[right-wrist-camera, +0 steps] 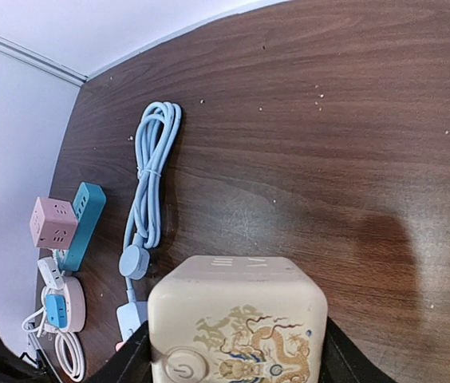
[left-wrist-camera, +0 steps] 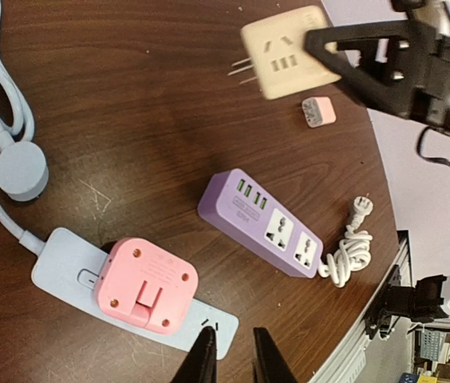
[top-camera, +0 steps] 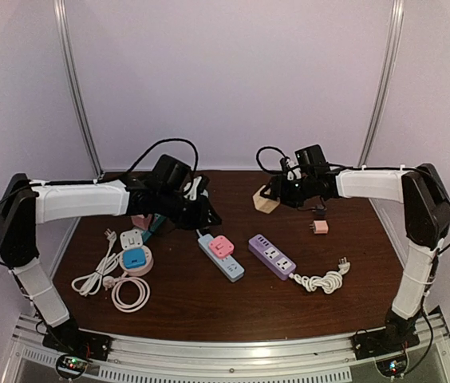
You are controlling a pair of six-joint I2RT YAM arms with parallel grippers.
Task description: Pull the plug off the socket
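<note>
A pink square plug (left-wrist-camera: 145, 283) sits plugged into the light-blue power strip (left-wrist-camera: 61, 254); both also show in the top view, the plug (top-camera: 222, 246) on the strip (top-camera: 234, 271). My left gripper (left-wrist-camera: 233, 359) hovers well above the table, jaws a little apart and empty; it shows in the top view (top-camera: 205, 215). My right gripper (top-camera: 279, 194) is shut on a cream cube adapter (right-wrist-camera: 237, 319) and holds it above the table at the back; its prongs show in the left wrist view (left-wrist-camera: 289, 52).
A purple power strip (top-camera: 271, 255) with a coiled white cord (top-camera: 321, 281) lies right of the blue strip. A small pink adapter (top-camera: 319, 227) lies at the back right. A round white reel (top-camera: 135, 259), white cables, a teal strip (right-wrist-camera: 81, 223) and a pink cube (right-wrist-camera: 53, 223) sit at left.
</note>
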